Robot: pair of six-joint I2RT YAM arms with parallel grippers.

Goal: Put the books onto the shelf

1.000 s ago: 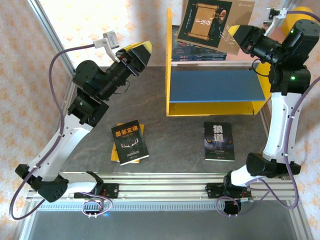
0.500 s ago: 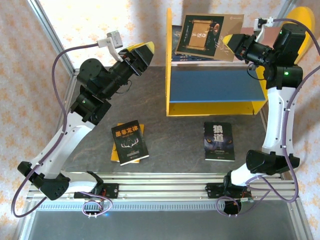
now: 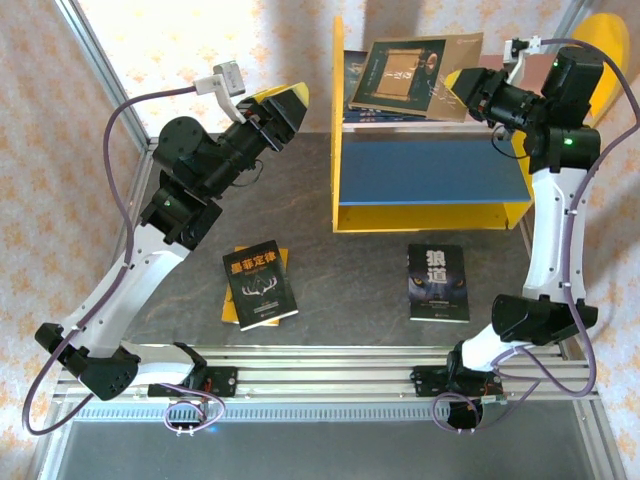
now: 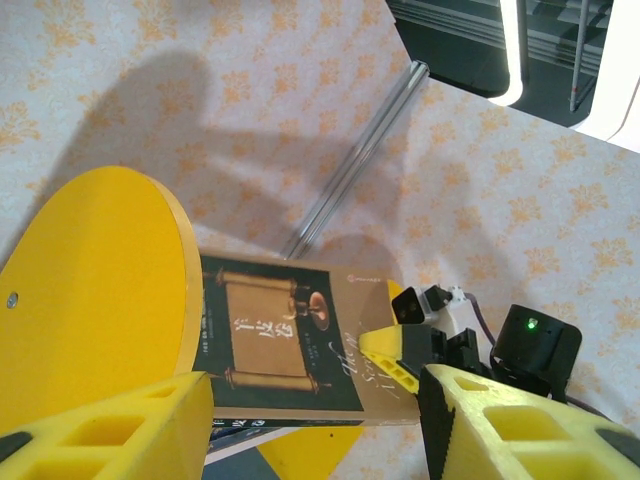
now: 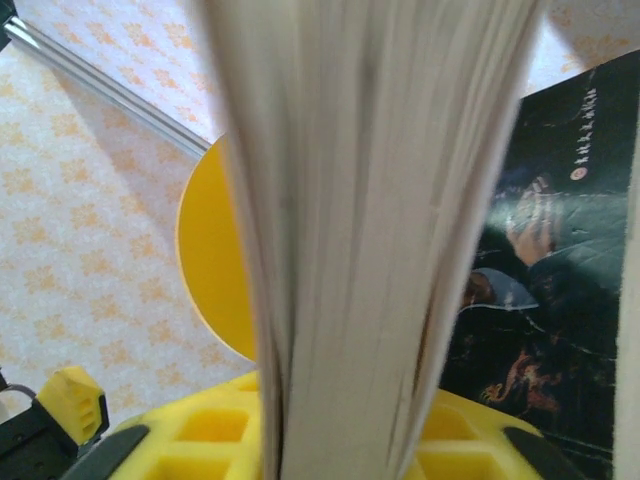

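Your R end effector (image 3: 462, 82) was clamped on the brown book (image 3: 405, 72) at its 3 o'clock edge. Bk hung tilted over the shelved books (image 3: 395, 113) on the shelf (image 3: 338, 140), 1 o'clock on the tabletop (image 3: 330, 270). L end effector (image 3: 283, 105) was apart, empty. Risk: a release while tilted could've sent bk sliding off.

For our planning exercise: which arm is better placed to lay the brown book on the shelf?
Right: the right jaws grip the brown book by its edge above the shelf; the left jaws stand open and empty beside it.
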